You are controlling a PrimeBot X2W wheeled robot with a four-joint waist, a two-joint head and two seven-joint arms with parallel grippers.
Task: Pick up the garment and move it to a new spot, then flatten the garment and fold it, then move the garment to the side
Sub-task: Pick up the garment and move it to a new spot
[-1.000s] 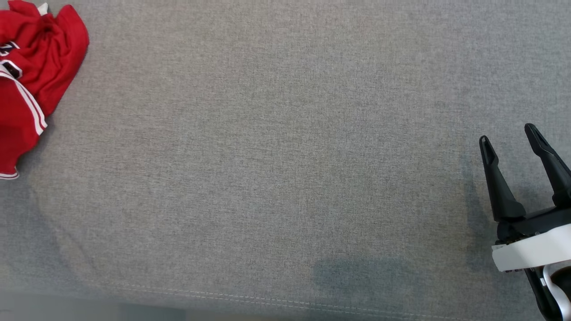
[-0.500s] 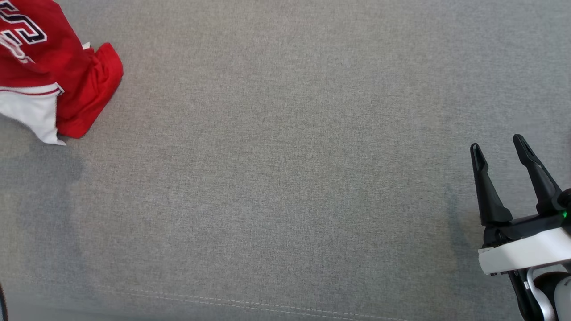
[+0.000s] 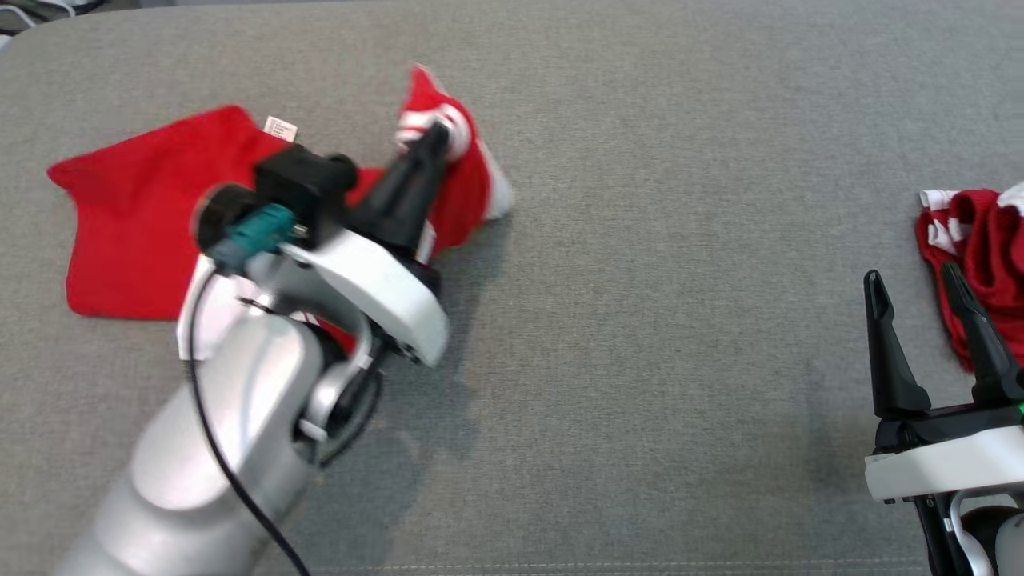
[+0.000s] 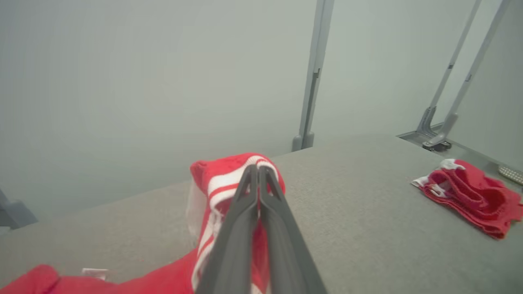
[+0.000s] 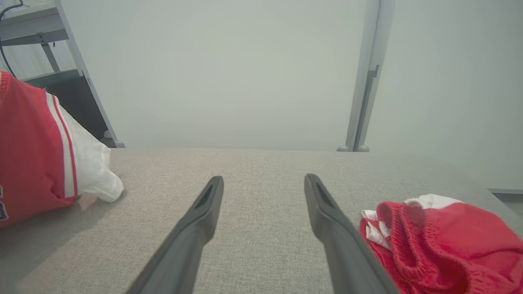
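Note:
The red garment [image 3: 136, 208] with white stripes lies partly spread on the grey fabric surface [image 3: 640, 240] at the left. Its striped edge [image 4: 229, 179] is lifted off the surface. My left gripper [image 3: 438, 136] is shut on that striped edge, and its fingertips [image 4: 258, 168] are pressed together over the cloth. In the right wrist view the garment [image 5: 28, 143] hangs at the far left. My right gripper [image 3: 910, 274] is at the lower right, open, with nothing between its fingers [image 5: 263, 179].
A second crumpled red and white garment [image 3: 984, 240] lies at the right edge, just beside my right gripper's outer finger [image 5: 339, 228]. Grey metal posts [image 4: 312, 73] stand behind the surface's far edge. A shelf frame [image 5: 41, 24] stands at the back left.
The head camera has shifted, bringing in my left arm and the second garment. The red garment, bunched at the upper left before, now lies partly spread with its striped edge held up.

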